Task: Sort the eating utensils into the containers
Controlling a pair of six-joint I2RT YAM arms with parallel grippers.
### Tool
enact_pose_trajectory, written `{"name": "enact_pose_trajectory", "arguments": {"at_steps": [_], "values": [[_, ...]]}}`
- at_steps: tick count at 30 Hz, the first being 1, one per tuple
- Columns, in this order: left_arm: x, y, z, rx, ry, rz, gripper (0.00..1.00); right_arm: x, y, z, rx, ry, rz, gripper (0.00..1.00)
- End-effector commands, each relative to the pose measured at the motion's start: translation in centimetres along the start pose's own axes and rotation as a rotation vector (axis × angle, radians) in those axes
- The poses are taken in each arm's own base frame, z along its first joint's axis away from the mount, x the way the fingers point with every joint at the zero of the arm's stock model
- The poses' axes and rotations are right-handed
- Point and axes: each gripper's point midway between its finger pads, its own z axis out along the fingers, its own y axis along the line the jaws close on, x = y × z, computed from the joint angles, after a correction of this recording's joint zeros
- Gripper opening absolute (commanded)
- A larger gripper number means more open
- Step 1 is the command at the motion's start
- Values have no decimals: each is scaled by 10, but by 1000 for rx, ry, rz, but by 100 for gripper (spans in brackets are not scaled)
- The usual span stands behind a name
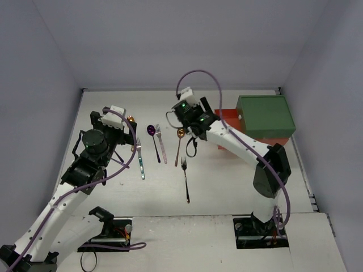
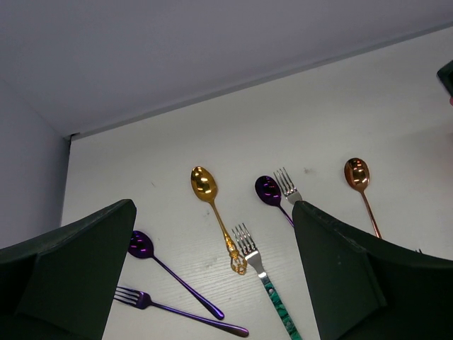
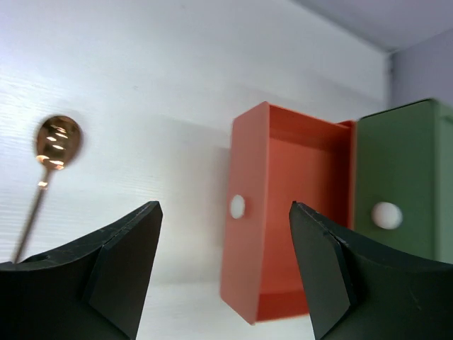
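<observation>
- Utensils show in the right wrist view only as one copper spoon [image 3: 59,142], flat on the table [image 3: 141,71] to the left of the right gripper [image 3: 225,207]. Its jaws stand apart with nothing between them. The red-orange drawer [image 3: 297,205], pulled out beside the green box [image 3: 403,170], sits straight ahead. A low pass could, I judge, knock its front wall.
- Left wrist view: the left gripper [image 2: 214,212] gapes wide and empty. Ahead of it lies a gold spoon [image 2: 204,184], with a teal-handled fork [image 2: 258,265] just beside its handle end. A purple spoon [image 2: 141,245] lies by the left finger. Such crowding risks pinching two at once, and thin metal on a flat top may slip free.
- Top view: the table is white and faintly grained, shut in by plain grey walls [image 1: 170,39]. A black fork [image 1: 185,181] lies alone, nearer the bases than the right claw.
</observation>
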Motion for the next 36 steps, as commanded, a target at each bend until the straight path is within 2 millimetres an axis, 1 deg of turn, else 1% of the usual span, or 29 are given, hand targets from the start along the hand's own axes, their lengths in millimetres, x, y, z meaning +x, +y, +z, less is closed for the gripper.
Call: {"name": "enact_pose_trajectory", "arguments": {"at_steps": [1, 4, 5, 9, 11, 17, 19, 25, 32, 36], "values": [[-22, 6, 2, -24, -71, -22, 91, 4, -13, 10, -209, 61, 335, 70], [-19, 5, 3, -24, -61, -18, 91, 14, -15, 16, -222, 92, 371, 72], [-19, 4, 4, -22, -57, -17, 91, 16, -13, 17, -239, 104, 385, 73], [-14, 3, 7, -18, -38, -11, 91, 37, -14, 34, -284, 185, 467, 73], [-11, 2, 9, -15, -26, -8, 91, 44, -12, 39, -308, 211, 487, 73], [-8, -2, 13, 0, -12, -3, 91, 53, -2, 45, -353, 238, 499, 72], [-8, -3, 13, 3, -10, -3, 91, 51, 2, 44, -372, 238, 503, 72], [-8, -4, 14, 10, -8, -4, 91, 38, 13, 39, -450, 216, 522, 71], [-6, -5, 16, 14, 1, -4, 91, 30, 24, 33, -507, 203, 524, 70], [-6, -6, 16, 19, 1, -5, 91, 24, 27, 32, -519, 190, 524, 70]]}}
